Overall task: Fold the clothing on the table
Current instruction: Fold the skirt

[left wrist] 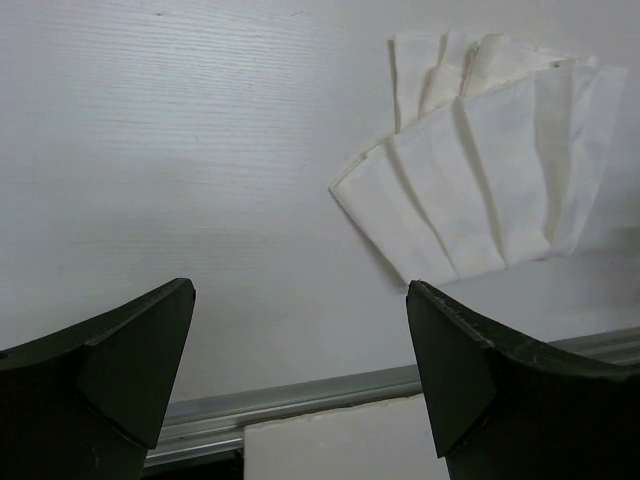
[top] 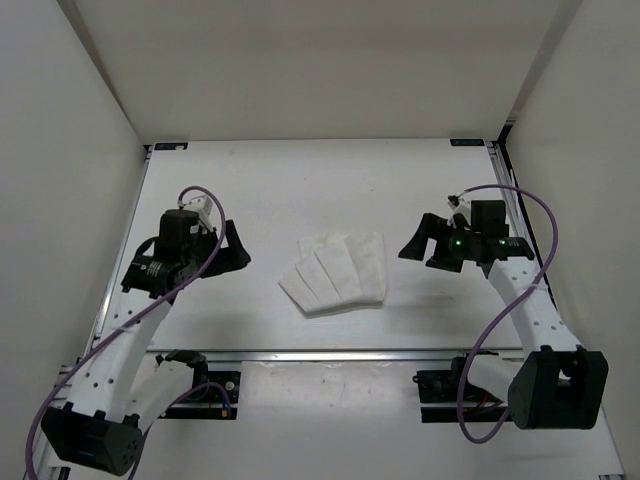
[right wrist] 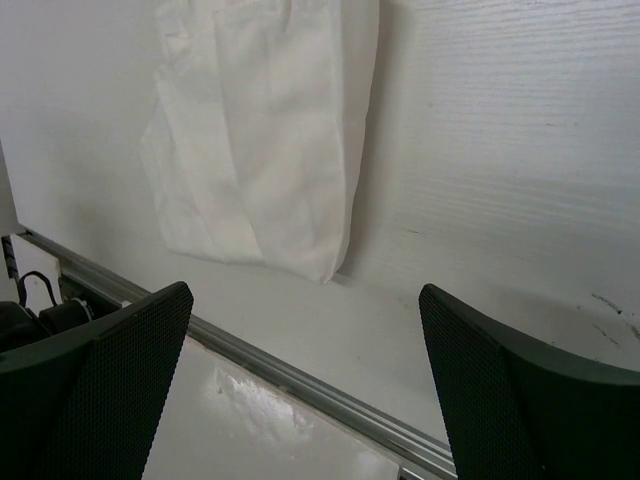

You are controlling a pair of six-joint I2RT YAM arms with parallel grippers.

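The clothing (top: 338,272) is a small white pleated piece lying flat in the middle of the white table (top: 260,190), fanned into several overlapping folds. In the left wrist view the clothing (left wrist: 490,170) lies up and to the right; in the right wrist view the clothing (right wrist: 265,130) sits at the upper left. My left gripper (top: 237,248) hovers to the left of it, open, with nothing between its fingers (left wrist: 140,350). To the right of the cloth my right gripper (top: 418,240) is open too and holds nothing. Neither gripper touches the fabric.
A silver aluminium rail (top: 330,353) runs along the table's near edge, with both arm bases below it. Black brackets (top: 168,147) mark the far corners. White walls enclose the left, back and right sides. Purple cables loop off both arms.
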